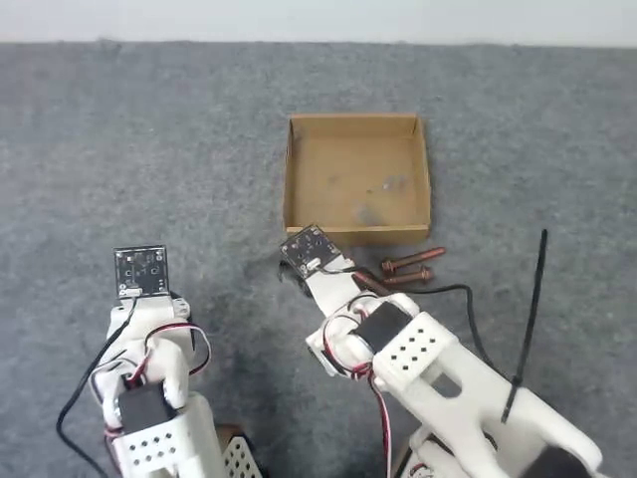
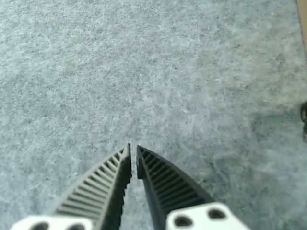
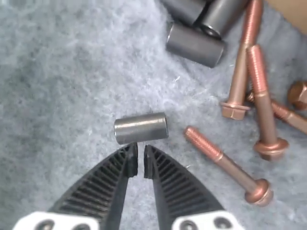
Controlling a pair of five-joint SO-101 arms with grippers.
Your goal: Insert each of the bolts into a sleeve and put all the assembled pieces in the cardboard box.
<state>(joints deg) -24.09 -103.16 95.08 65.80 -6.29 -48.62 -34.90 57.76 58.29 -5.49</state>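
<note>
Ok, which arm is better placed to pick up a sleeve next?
Right. The right gripper sits just short of a lone sleeve, bolts beside it; the left gripper is over carpet.

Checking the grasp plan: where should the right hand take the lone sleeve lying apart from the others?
Probably across the middle of the sleeve, from above, one finger on each long side. It lies flat on the carpet, clear of the bolts. The shut right hand would need to open.

Bolts (image 1: 412,260) just in front of cardboard box (image 1: 356,235), sleeves (image 3: 194,44) nr them.
</note>
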